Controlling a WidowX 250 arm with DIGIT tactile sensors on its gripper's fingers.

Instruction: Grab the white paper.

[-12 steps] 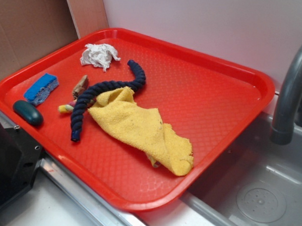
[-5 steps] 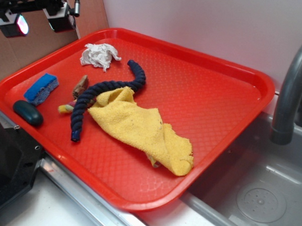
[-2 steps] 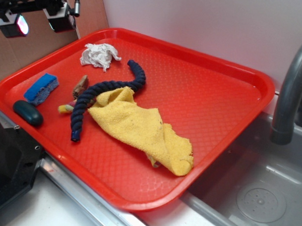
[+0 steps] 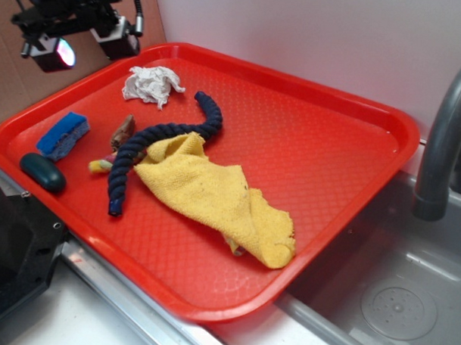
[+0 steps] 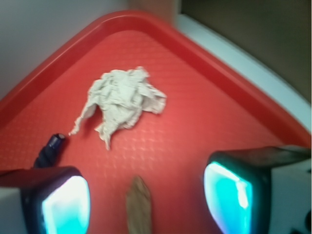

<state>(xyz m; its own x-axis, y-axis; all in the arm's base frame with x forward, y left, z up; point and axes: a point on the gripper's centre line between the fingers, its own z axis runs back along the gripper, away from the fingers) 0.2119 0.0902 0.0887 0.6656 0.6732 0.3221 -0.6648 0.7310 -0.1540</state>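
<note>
paper: crumpled wad lying on the tray, ahead of the jaws, not touched
gripper: jaws spread wide, nothing between the pads but a brownish scrap
wrist-only: rope tip beside the left pad
exterior-only: yellow cloth, blue sponge, sink and faucet
hard to see: gripper is cut off at the exterior view's edge

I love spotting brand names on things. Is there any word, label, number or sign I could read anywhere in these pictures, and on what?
None: no readable text shows in either view.
The white paper, yellow cloth, blue sponge, dark rope and red tray are all unmarked.
The tool bears glowing pads but no lettering.
</note>
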